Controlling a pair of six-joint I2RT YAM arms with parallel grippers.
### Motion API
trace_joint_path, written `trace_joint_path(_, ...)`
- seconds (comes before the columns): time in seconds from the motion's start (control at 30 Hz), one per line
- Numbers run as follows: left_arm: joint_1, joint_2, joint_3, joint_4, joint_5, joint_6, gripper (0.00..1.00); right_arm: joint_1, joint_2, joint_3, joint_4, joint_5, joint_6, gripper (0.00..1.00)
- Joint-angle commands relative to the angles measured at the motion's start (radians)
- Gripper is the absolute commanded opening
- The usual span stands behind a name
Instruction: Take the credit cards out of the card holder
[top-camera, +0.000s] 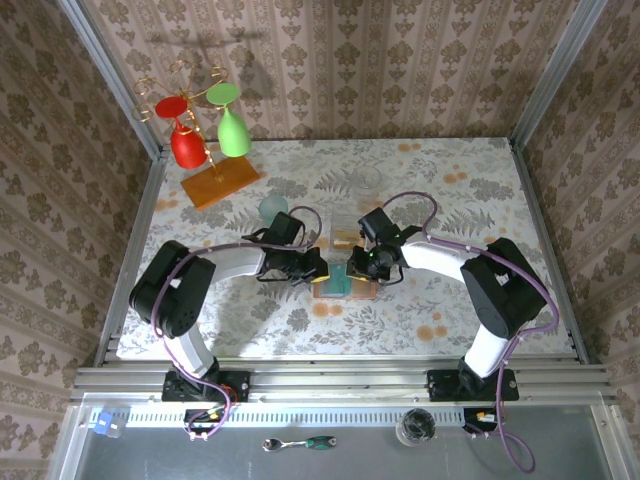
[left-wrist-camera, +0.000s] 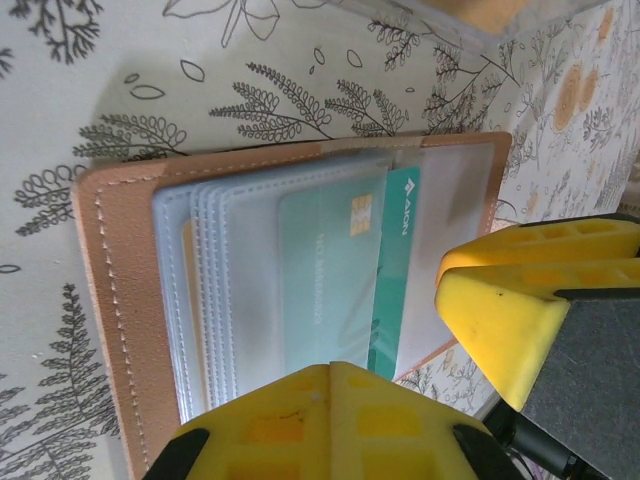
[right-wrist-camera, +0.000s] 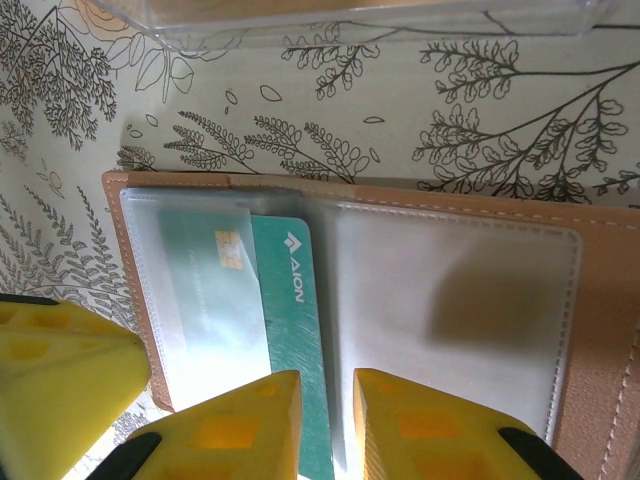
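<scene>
The left fingers stood open, apparently pinning the holder open on the desk. The right fingers were nearly closed around the teal card, probably to slide it out.

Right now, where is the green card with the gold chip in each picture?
Top external: the teal card sits mid-table between the two grippers, too small for detail.
Left wrist: centre, in a clear pocket.
Right wrist: left of centre, half out of its pocket.
Shared landmark: the brown card holder around it.

teal card half under clear sleeve, lower end behind right hand, holder cut by frame edge
</scene>
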Motion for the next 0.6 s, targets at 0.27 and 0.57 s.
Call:
trace_joint_path(0.27,0.002,0.053,0.007,-0.033,-0.016,0.026,0.03,-0.016,-0.005,-0.031,0.058,-0.069,0.008,0.21)
trace_joint_path(0.57,0.009,0.06,0.013,-0.083,-0.03,0.048,0.02,-0.022,0.017,-0.055,0.098,-0.098,0.015,0.22)
